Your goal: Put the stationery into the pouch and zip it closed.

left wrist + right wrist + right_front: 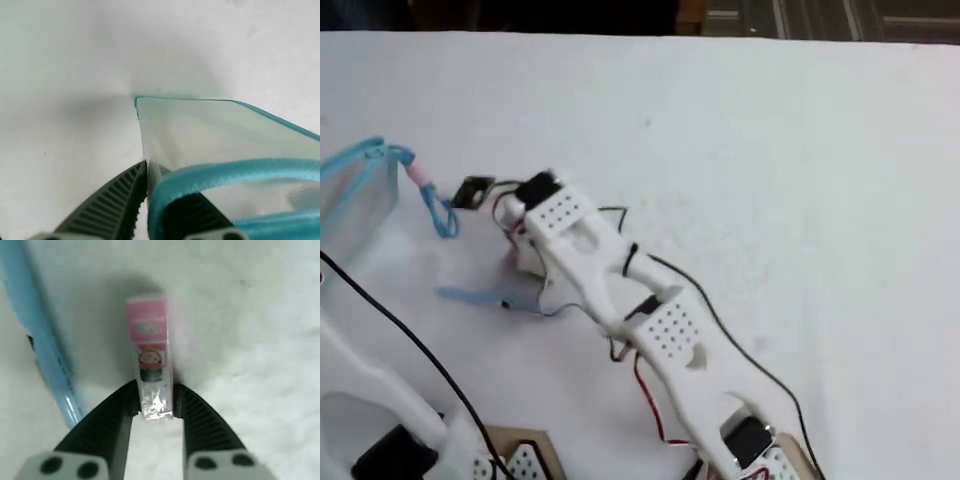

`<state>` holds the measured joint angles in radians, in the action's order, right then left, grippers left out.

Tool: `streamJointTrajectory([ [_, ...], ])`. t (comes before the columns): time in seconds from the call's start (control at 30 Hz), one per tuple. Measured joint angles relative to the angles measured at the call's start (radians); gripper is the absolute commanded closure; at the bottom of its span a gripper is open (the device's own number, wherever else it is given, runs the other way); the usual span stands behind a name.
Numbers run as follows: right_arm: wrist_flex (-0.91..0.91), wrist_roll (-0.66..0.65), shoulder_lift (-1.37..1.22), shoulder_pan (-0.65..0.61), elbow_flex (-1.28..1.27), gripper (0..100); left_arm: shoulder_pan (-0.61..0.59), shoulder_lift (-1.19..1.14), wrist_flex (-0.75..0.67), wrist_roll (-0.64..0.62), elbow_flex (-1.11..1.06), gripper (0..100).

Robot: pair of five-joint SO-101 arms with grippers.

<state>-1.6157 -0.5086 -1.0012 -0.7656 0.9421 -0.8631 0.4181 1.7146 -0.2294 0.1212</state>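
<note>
The clear pouch (355, 205) with teal trim lies at the table's left edge, and its pink zip pull (420, 175) and blue loop (442, 215) trail to the right. My left gripper (147, 172) is shut on the pouch (215, 135) at its zip-edged rim. A small pink box (148, 335) lies on the table with my right gripper (156, 400) shut on its near end. From above, that right gripper (520, 250) points down just right of the pouch. A light blue pen (40, 335) lies beside the box, and shows as the pen (480, 297) in front of the gripper.
The small black square by the blue loop is the right gripper's camera board. Cables run along the right arm (660, 325). The left arm's base (370, 390) stands at the front left. White table (770, 150) stretches back and right.
</note>
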Motion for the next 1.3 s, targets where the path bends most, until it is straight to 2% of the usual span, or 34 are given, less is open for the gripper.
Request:
streamJointTrajectory([
  [0.23, -0.114, 0.0, 0.0, 0.135, 0.0, 98.1, 0.0, 0.0, 0.0, 0.0, 0.0, 98],
  [0.4, -0.13, 0.0, 0.034, 0.222, -0.068, 97.1, 0.0, 0.0, 0.0, 0.0, 0.0, 98],
  [0.47, -0.13, 0.0, 0.052, 0.23, -0.112, 89.8, 0.0, 0.0, 0.0, 0.0, 0.0, 98],
  [0.57, -0.13, 0.014, 0.074, 0.227, -0.158, 73.2, 0.0, 0.0, 0.0, 0.0, 0.0, 98],
  [0.63, -0.132, 0.02, 0.083, 0.216, -0.167, 67.2, 0.0, 0.0, 0.002, 0.0, 0.003, 98],
  [1.0, -0.112, -0.008, 0.092, 0.155, -0.012, 80.9, 0.002, 0.0, 0.008, 0.0, 0.012, 98],
  [1.2, -0.043, -0.011, 0.003, 0.146, 0.038, 84.0, 0.002, 0.0, 0.008, 0.0, 0.012, 98],
  [1.3, -0.032, -0.009, -0.049, 0.132, 0.061, 90.2, 0.0, 0.0, 0.008, 0.0, 0.012, 98],
])
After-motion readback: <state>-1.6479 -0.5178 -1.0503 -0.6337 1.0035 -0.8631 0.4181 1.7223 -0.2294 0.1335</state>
